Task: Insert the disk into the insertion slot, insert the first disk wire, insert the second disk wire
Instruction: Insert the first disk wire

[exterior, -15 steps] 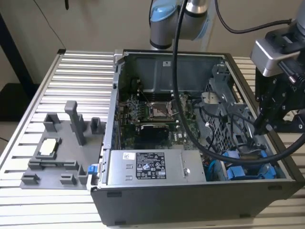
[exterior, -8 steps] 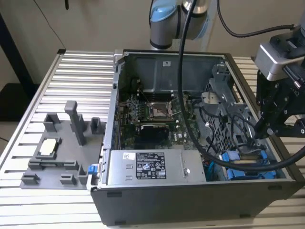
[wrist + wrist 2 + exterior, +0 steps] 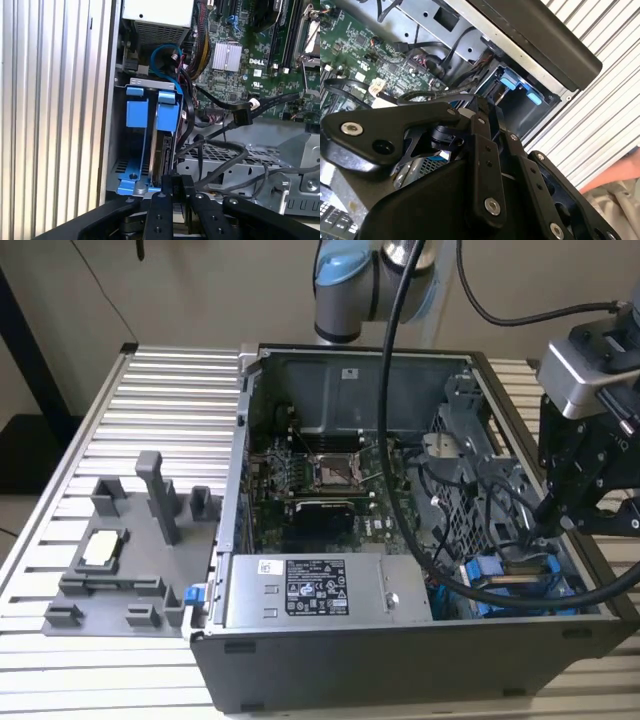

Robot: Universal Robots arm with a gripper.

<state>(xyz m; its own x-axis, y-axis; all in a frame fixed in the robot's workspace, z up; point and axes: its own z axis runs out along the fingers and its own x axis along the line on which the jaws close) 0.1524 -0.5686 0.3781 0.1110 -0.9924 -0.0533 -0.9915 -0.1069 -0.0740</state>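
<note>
You have the gripper (image 3: 547, 525) lowered into the corner of the open computer case (image 3: 400, 660) at the exterior view's right, over the drive cage (image 3: 151, 80). In the first wrist view the disk (image 3: 164, 150) stands on edge inside that cage, clipped in its blue carrier, in the bay farther from the case wall (image 3: 111, 100). Its blue end tab (image 3: 168, 105) sits about level with the tab of a second blue carrier (image 3: 136, 111), which occupies the bay between the disk and the wall. The jaws are drawn close together with only a thin gap between them, right at the disk's near end. You cannot tell whether they pinch it or merely touch it.

Room is tight. On one side the disk has the neighbouring carrier just beside it, then the case wall, then the slatted tabletop (image 3: 50, 125). On the other side a bundle of black cables (image 3: 220, 150) loops up against the cage, close to the carrier's edge. A loose black connector (image 3: 241, 117) lies near, above the perforated metal tray (image 3: 235, 161). A blue cable (image 3: 165, 50) arcs past the cage's far end, just short of the power-supply box (image 3: 157, 12).

In the exterior view a thick black hose (image 3: 388, 390) from the arm hangs across the open case. A grey fixture tray (image 3: 110, 575) stands well apart on the tabletop, at the exterior view's left.
</note>
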